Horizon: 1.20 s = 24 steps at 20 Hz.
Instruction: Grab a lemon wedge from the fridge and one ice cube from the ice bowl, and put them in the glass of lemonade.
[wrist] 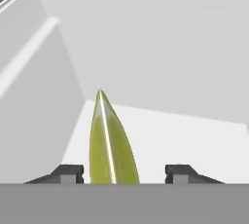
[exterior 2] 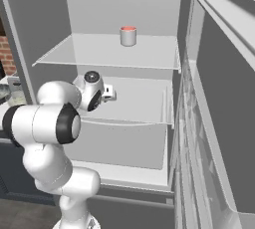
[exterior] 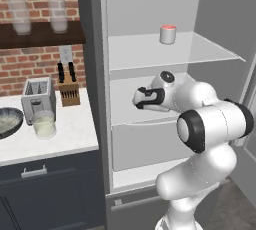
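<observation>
The lemon wedge (wrist: 109, 145), yellow-green and standing on edge, rests on the white middle shelf of the open fridge (exterior: 95, 74). My gripper (wrist: 125, 173) is open around it. The left fingertip (wrist: 70, 172) is close to the wedge and the right one stands a little apart from it. In the base views my hand (exterior: 150, 99) reaches into the fridge at middle-shelf height. The glass of lemonade (exterior: 44, 124) stands on the white counter to the left. The ice bowl (exterior: 7, 121) sits beside it at the picture's left edge.
A small red-topped white cup (exterior: 168, 34) stands on the fridge's upper shelf. The fridge door (exterior 2: 219, 123) hangs open on the right. A toaster (exterior: 37, 96) and a knife block (exterior: 69, 91) stand behind the glass. Tall glasses (exterior: 20, 14) line a wall shelf.
</observation>
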Tool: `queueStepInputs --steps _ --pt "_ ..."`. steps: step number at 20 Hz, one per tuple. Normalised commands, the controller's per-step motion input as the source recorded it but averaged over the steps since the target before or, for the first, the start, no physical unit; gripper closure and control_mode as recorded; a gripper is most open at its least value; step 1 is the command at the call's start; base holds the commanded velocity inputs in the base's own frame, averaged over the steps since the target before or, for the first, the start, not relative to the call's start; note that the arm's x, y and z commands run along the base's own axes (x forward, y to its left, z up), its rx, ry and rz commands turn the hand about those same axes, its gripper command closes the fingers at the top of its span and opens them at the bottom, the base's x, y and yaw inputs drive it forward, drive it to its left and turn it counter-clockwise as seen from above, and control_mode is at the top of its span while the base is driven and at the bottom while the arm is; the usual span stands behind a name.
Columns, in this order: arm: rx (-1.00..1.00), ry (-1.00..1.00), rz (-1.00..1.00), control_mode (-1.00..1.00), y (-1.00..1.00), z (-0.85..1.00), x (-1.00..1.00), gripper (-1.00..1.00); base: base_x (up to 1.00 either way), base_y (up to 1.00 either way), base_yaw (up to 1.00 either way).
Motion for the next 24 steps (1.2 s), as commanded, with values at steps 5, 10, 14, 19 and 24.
queueStepInputs --steps 5,10,14,19,24 --pt "0.0 0.0 0.0 -1.0 0.0 0.0 -0.24 1.0 0.0 0.0 0.0" --pt "0.0 0.0 -0.01 -1.0 0.0 0.0 -0.33 1.0 0.0 0.0 0.0" --pt "0.0 -0.01 -0.02 -1.0 0.0 0.22 -0.46 1.0 0.0 0.0 0.0" --pt "0.0 0.0 -0.02 -1.0 0.0 0.87 -0.9 1.0 0.0 0.0 0.0" --pt "0.0 0.12 0.0 -1.0 -0.02 1.0 -0.87 1.0 0.0 0.0 0.0"
